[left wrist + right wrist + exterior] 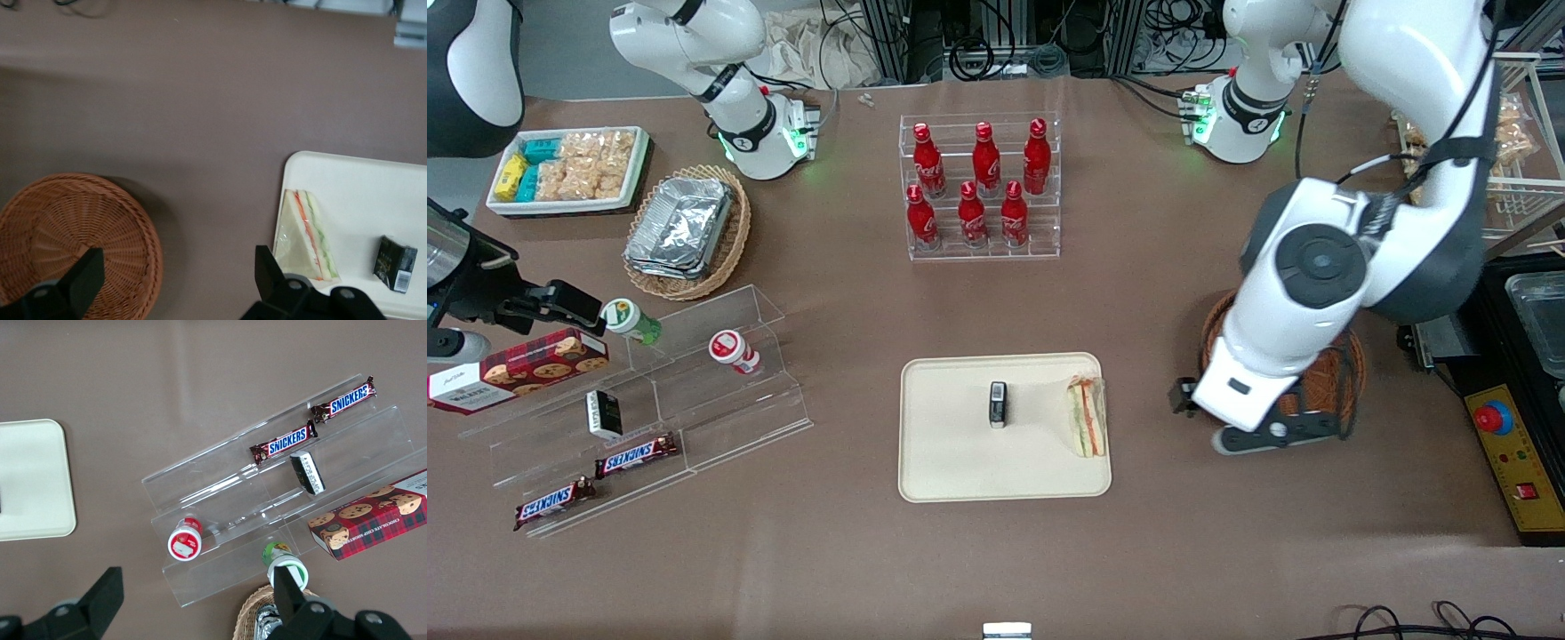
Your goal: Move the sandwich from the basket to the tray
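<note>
Sandwich point(1088, 415): on the tray point(960, 462), at its basket-side edge.
Gripper point(175, 277): fingers spread, holding nothing, between tray and basket point(67, 227).

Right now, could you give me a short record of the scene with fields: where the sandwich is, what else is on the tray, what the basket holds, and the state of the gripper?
sandwich: lying on the tray, at its edge nearest the basket; sandwich is not held
other item on tray: small dark packet, near the middle, apart from the sandwich
basket: basket shows only bare wicker where it is visible
gripper: gripper open, holding nothing, above the table between basket and tray
task status: sandwich appears already placed
</note>
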Robot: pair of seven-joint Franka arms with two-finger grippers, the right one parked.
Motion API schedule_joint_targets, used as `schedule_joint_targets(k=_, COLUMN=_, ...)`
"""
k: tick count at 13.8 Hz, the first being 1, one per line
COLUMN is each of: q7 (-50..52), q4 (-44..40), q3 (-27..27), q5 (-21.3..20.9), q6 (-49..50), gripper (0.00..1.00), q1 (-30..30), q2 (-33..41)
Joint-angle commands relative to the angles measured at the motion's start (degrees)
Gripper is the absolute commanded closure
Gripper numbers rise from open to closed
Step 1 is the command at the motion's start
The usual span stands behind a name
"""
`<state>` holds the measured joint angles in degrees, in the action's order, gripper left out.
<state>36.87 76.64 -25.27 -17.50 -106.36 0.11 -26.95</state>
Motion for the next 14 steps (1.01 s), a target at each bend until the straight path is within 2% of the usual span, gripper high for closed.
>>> schedule_joint_targets(k=1, q7=-0.83, q4=2.72, q3=-0.22, q5=3.17, q6=0.89, gripper=0.0, q1=3.66, q2=4.79)
schedule_joint_targets(k=3, q7=-0.92, q4=3.33, q3=-0.48, q5=3.35, q6=2.47, gripper=0.0, q1=6.21, q2=5.5)
schedule_joint_targets(k=5, q7=-2.93, q4=7.88, q3=0.22, q5=3.7, q6=2.91, gripper=0.0, q1=5.78, q2=9.52)
schedule_joint_targets(k=6, q7=-5.99, q4=11.13, q3=2.05, q5=4.05, q6=3.35, gripper=0.0, q1=5.08, q2=12.76)
schedule_joint_targets(k=8, q7=-13.19, q4=15.1, q3=8.97, q5=8.6, q6=4.49, gripper=0.0, q1=0.97, q2=17.61)
schedule_joint_targets(k=10, q7=-24.42, q4=16.08, q3=14.27, q5=12.21, q6=10.18, gripper=0.0, q1=-1.34, q2=21.13)
schedule_joint_targets(k=14, q7=-34.56, q4=15.82, q3=15.51, q5=13.81, q6=17.93, gripper=0.0, q1=-1.17, q2=24.3)
